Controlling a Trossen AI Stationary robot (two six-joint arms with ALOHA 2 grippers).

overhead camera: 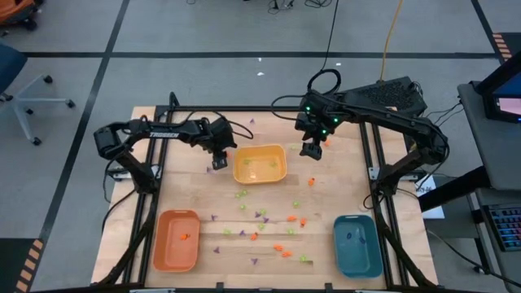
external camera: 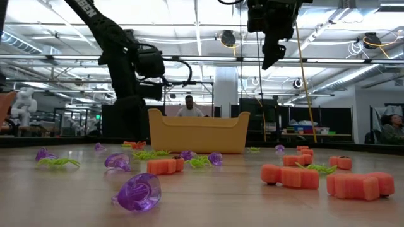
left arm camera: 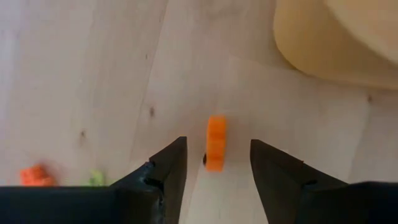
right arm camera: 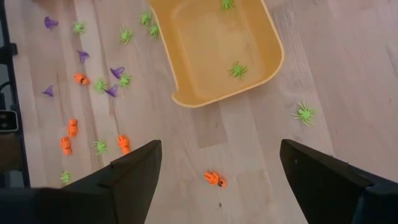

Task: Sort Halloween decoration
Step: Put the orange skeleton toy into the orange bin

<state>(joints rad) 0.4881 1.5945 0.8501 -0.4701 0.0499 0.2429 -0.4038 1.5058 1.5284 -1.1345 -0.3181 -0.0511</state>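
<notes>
- The left pincer (overhead camera: 218,160) hangs low over the pale wooden worktop (overhead camera: 187,191), just beside the yellow rectangular plastic tray (overhead camera: 281,169); its two dark fingers (left arm camera: 168,168) are spread apart, pinching nothing.
- A small orange decoration piece (left arm camera: 215,143) lies on the bare wood between those fingers, touching neither.
- The right pincer (overhead camera: 313,146) hovers well above the worktop near the yellow tray's far corner, its jaws spread wide and empty.
- Tiny orange, light green and purple Halloween decoration pieces (overhead camera: 259,228) are scattered over the middle of the worktop.
- Green spider pieces (right arm camera: 237,69) lie inside the yellow tray.
- An orange rectangular tray (overhead camera: 161,244) holds one orange piece; a teal rectangular tray (overhead camera: 370,254) sits opposite.
</notes>
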